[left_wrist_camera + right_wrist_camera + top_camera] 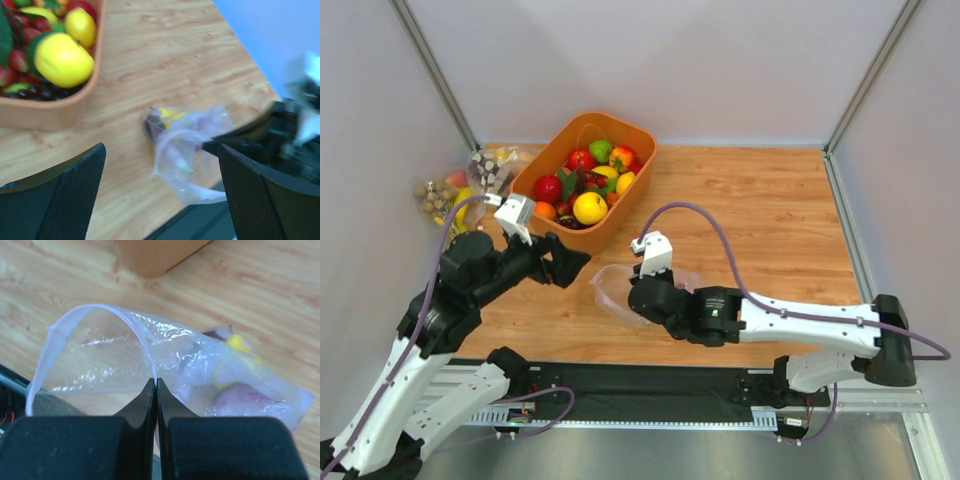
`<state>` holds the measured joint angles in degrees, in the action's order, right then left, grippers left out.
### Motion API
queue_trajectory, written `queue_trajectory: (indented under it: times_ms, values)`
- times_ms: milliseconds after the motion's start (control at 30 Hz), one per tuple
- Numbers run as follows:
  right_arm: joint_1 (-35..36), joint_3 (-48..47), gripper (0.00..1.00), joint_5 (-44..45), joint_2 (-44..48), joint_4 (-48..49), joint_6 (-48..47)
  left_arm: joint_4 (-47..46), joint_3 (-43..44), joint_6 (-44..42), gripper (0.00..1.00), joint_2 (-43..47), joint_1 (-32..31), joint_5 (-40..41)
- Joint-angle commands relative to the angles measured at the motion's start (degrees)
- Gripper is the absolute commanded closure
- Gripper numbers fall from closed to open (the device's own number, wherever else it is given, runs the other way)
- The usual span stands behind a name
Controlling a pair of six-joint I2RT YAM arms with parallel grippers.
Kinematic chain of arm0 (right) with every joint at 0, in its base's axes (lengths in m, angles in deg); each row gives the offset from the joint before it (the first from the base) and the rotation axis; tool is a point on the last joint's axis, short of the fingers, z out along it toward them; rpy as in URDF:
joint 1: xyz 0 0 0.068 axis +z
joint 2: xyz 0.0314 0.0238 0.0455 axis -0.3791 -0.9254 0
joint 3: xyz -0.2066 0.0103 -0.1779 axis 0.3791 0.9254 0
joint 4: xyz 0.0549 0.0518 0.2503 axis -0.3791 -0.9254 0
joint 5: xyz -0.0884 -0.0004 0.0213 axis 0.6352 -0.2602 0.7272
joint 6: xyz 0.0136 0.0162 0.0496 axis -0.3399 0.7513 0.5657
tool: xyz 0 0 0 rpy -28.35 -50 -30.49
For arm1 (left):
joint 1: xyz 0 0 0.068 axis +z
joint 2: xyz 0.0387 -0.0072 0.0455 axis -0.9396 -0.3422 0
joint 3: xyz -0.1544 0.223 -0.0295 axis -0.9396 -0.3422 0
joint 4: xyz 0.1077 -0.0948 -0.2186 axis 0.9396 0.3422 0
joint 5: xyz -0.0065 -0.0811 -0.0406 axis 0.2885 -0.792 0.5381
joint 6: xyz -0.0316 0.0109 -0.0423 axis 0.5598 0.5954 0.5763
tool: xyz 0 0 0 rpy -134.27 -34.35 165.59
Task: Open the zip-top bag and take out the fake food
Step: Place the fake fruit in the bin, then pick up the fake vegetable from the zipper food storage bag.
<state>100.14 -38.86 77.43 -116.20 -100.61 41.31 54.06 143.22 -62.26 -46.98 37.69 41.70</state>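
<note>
Clear, crinkly plastic makes up the zip-top bag [100, 357], which is held up above the light wooden table [760, 210] just in front of the orange plastic basket [634, 192] of mixed fruit, between the 2 arms. The step in hand looks like the opening. The bag's mouth already bows into a loop, with 1 lip arching up and away from the other, though I cannot tell whether the zip strip is parted along its whole length.

The black right gripper [154, 383] is clenched on that raised lip. Its 2 fingers are pressed together with only the thin plastic edge between them, right at the strip. The black left gripper [161, 150] is released, its jaws spread wide and touching nothing. It hovers above the table beside the basket and faces the bag's mouth.

The glossy fake food [241, 397] sits deep in the bag, away from the mouth: a purple piece, with a yellow one just beyond it.

My judgement is that the next move calls for the left gripper to come in and take the opposite lip or the closed end. Then the mouth can be pulled wider, or the bag tipped, to let the pieces out.
</note>
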Motion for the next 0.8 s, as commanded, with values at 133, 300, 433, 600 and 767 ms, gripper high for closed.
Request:
queue_trajectory:
  times_ms: [133, 300, 433, 600, 767]
  values:
    - [1.41, -3.17, 1.00, -6.81, -8.41, 9.80, 3.14, 2.99, -8.04, 6.59, 0.04, 13.47, -1.19, -11.26]
    - [2.02, -3.61, 1.00, -11.47, -11.14, 13.85, 4.02, 3.35, -12.52, 8.26, 0.09, 17.87, -1.19, -14.34]
    - [2.99, -2.91, 1.00, -11.30, -10.62, 13.07, 6.03, 2.04, -18.83, 10.54, 0.18, 22.00, -1.19, -16.01]
    - [3.08, 0.34, 1.00, -8.40, -5.89, 10.96, 7.62, 0.19, -25.44, 12.21, 0.29, 22.80, -1.28, -16.20]
    - [3.17, 3.33, 1.00, -6.64, -2.01, 9.28, 9.90, -2.44, -29.05, 13.09, 0.40, 22.01, -1.98, -15.31]
